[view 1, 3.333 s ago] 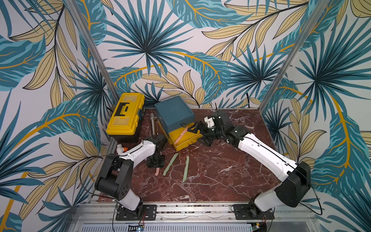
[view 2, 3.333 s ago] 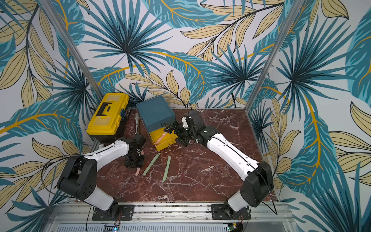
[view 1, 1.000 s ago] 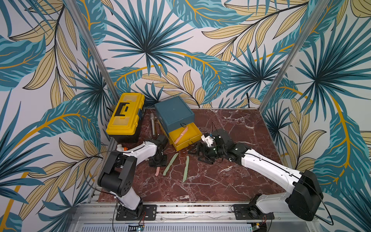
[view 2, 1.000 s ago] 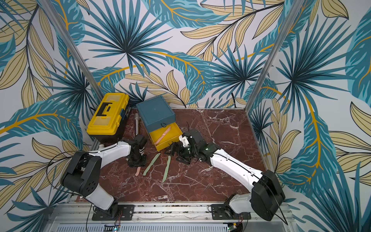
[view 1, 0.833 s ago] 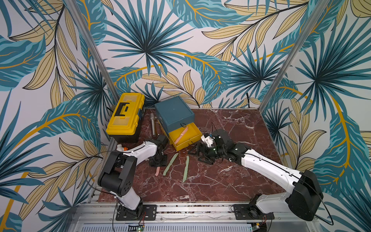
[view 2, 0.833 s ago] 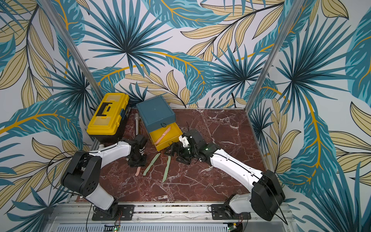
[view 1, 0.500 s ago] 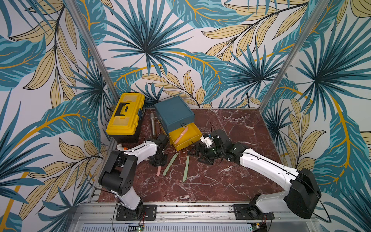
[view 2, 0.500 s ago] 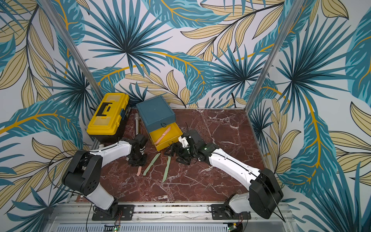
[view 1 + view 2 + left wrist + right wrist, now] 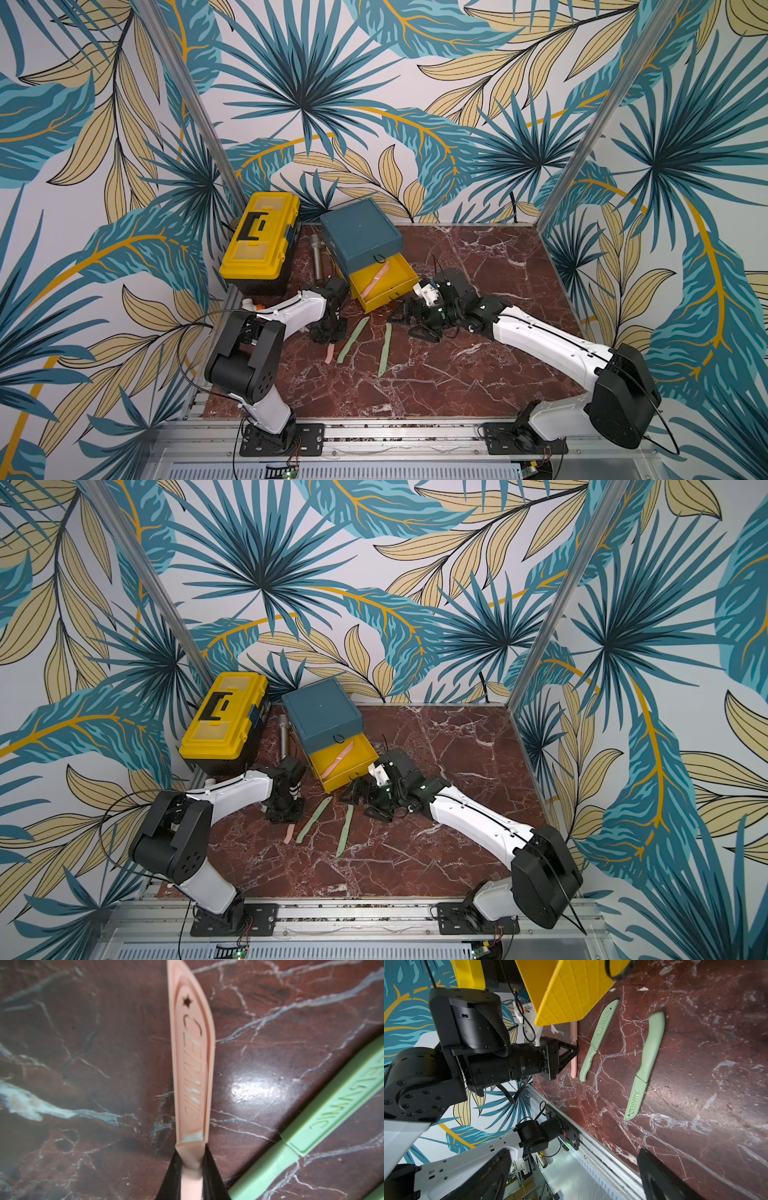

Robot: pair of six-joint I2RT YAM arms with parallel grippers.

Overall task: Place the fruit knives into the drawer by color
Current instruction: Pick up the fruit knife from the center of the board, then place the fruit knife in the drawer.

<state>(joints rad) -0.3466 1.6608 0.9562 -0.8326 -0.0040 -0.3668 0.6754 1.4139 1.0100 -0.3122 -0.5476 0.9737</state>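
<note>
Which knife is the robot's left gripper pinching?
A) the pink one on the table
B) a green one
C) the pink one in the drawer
A: in the left wrist view the left gripper squeezes the handle of the pink knife lying on the table, beside a green knife.

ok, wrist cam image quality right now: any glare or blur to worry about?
Left wrist view: pink knife lettering readable, softening where the left gripper pinches it; a glare patch on the marble table beside it. Right wrist view: green knives crisp, right gripper open, its fingers dark blurs at the frame edge. Both top views: even light, no obvious glare.
</note>
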